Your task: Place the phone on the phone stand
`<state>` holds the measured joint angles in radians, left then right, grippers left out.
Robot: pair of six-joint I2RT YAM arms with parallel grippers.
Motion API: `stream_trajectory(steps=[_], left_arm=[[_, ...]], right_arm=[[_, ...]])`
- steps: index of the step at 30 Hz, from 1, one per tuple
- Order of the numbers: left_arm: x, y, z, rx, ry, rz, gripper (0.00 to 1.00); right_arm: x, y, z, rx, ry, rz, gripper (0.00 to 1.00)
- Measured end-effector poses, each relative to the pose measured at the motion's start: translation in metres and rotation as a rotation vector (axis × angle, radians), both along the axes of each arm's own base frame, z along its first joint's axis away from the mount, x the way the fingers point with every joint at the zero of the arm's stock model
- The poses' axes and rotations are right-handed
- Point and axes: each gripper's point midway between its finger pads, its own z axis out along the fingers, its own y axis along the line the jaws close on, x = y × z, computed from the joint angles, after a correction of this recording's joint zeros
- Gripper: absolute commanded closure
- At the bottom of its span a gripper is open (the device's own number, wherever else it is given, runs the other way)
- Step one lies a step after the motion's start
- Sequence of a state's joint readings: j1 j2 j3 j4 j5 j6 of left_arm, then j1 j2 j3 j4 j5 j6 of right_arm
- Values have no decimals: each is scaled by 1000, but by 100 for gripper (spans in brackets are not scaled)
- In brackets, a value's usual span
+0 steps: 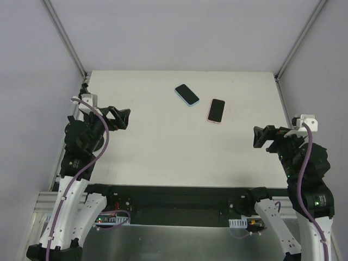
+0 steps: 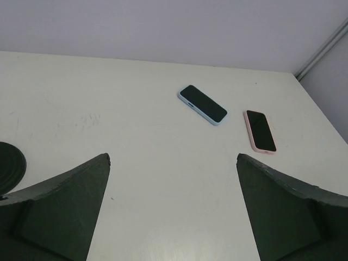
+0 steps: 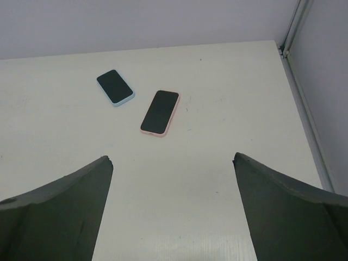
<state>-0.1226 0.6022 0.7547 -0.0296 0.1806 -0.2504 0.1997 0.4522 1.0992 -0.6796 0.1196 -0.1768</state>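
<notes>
Two phones lie flat, screens up, on the white table. One has a blue case. The other has a pink case and lies just right of the blue one. I cannot tell whether any of the phone stand is in view. My left gripper hovers open at the table's left side, well short of both phones. On the right side my right gripper is open too, nearer the pink phone. Neither has anything between its fingers.
Grey walls and metal frame posts enclose the table on three sides. A dark round shape shows at the left edge of the left wrist view; I cannot tell what it is.
</notes>
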Motion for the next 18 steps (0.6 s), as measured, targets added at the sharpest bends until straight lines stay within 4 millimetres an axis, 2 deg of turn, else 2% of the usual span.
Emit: stream_trajectory(steps=[3,7,10,12,18], left_arm=[[7,-1,-11,-41,71,12,1],[21,-15,-44,-83,304,-33,1],[21,-21,-67,-121,449,-56,1],[11,-19,-77,-169,515,-39,1],[-40,-2,-73,-322,513,73,1]], right_arm=[[12,7,-18,29,21,11,4],[26,23,-63,42,113,76,4],[33,40,-87,65,169,156,4],[39,55,-100,95,213,218,4],[50,85,-127,183,323,339,4]])
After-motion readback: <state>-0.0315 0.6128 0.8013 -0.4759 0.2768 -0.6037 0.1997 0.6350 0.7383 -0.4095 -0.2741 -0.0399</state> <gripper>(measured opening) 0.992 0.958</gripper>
